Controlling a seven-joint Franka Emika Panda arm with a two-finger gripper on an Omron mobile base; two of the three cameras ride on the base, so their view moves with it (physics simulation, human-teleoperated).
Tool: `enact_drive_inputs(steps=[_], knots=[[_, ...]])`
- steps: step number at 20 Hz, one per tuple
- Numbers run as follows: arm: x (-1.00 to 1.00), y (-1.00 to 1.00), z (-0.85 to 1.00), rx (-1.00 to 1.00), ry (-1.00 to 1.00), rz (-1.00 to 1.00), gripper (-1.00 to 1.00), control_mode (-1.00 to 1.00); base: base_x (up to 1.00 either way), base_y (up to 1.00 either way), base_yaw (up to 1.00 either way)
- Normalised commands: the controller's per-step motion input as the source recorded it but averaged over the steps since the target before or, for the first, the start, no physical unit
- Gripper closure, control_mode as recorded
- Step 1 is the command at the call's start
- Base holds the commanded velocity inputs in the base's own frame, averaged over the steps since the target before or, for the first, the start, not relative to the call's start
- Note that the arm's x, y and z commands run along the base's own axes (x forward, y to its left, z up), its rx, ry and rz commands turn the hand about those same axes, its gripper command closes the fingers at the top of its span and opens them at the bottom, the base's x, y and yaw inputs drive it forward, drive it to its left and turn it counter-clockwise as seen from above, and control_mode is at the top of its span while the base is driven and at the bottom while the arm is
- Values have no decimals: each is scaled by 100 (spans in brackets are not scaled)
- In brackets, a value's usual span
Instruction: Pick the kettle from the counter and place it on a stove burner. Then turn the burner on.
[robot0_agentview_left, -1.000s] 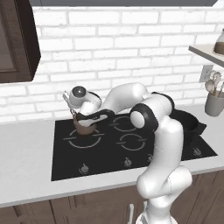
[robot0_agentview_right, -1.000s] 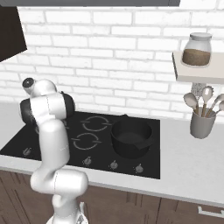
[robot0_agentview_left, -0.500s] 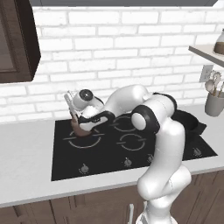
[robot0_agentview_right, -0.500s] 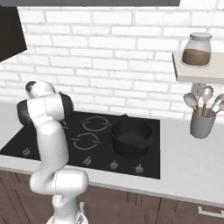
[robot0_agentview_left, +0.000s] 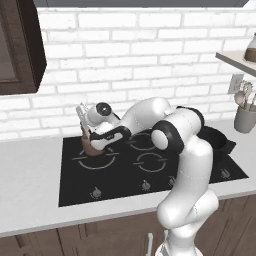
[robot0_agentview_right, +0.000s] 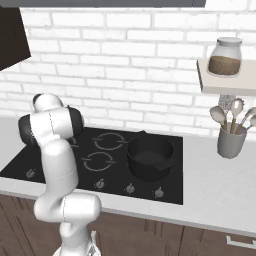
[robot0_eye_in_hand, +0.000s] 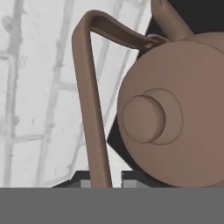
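Looking across the black glass cooktop (robot0_agentview_left: 150, 172) first, you've got it set into the pale grey counter (robot0_agentview_left: 30, 200) under the white brick wall (robot0_agentview_left: 150, 55), and that's your whole stage. Over on the right of the cooktop sits a black pot (robot0_agentview_right: 149, 157) with side handles, which is why you're working the left side of the glass instead. Your arm is folded low and reaching left, so the gripper (robot0_agentview_left: 89, 131) comes at the kettle (robot0_agentview_left: 93, 147) from above. The kettle is over the big left ring, the stove burner (robot0_agentview_left: 95, 161); whether its base is touching the glass or just above it I can't tell from here. In the hand view you can see why it hangs as it does: the thin arched handle (robot0_eye_in_hand: 89, 100) runs straight down between your two finger tips, which are pinched nearly together on it, so the body (robot0_eye_in_hand: 183, 113) and its knobbed lid (robot0_eye_in_hand: 144, 119) swing off to one side. To my eye the placing step is close to done, with the front knobs (robot0_agentview_left: 95, 192) waiting untouched.
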Motion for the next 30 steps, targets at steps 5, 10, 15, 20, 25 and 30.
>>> enact_drive_inputs(steps=[5, 10, 15, 20, 25, 30], knots=[[-15, 0, -18, 1, 0, 0, 100, -100, 0, 0, 0], [-15, 3, -8, 7, 1, 0, 100, -100, 0, 0, 0], [-24, 19, -1, 4, 0, 0, 100, -100, 0, 0, 0], [-7, 4, 0, 2, 0, 0, 100, -100, 0, 0, 0], [0, 0, 0, 0, 0, 0, -100, -100, 0, 0, 0], [0, 0, -4, 0, -5, 0, -100, -100, 0, 0, 0]])
